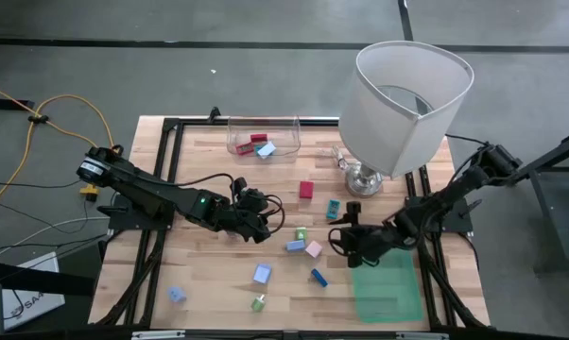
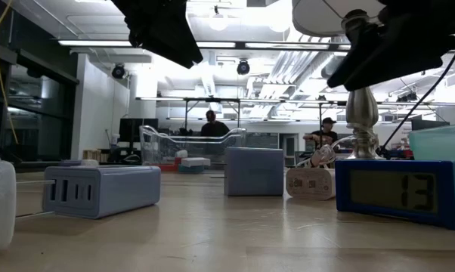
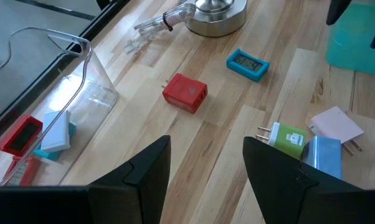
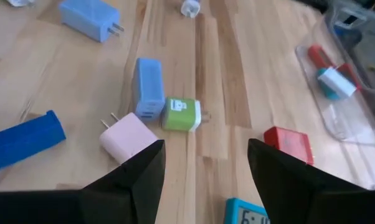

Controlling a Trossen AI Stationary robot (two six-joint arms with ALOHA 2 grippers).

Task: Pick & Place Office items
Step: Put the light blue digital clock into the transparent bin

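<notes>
Across the wooden table [image 1: 209, 274] lie the small office items, mostly chargers and little clocks. Near the middle, a green charger [image 1: 301, 233], a light blue charger [image 1: 295, 246] and a pink charger [image 1: 314, 249] sit close together, the green one just beside the light blue one. A red charger [image 1: 306, 190] lies alone nearer the far edge, and a teal clock [image 1: 333, 209] rests between it and the lamp base [image 1: 364, 179]. A dark blue piece [image 1: 319, 278] and a pale blue block [image 1: 262, 274] lie toward the near edge, with another pale blue piece [image 1: 177, 295] and a small green piece [image 1: 259, 303] farther out.

At the far edge stands a clear bin [image 1: 263, 136] holding a red item [image 1: 258, 140] and a light blue item [image 1: 266, 149].

The left gripper [image 1: 266, 227] hangs over the table just left of the green charger, fingers parted with nothing between them. The right gripper [image 1: 345, 238] hangs beside the pink charger, jaws likewise apart and empty, next to a green mat [image 1: 388, 288]. A white lampshade [image 1: 412, 94] tilts over the right far corner.
</notes>
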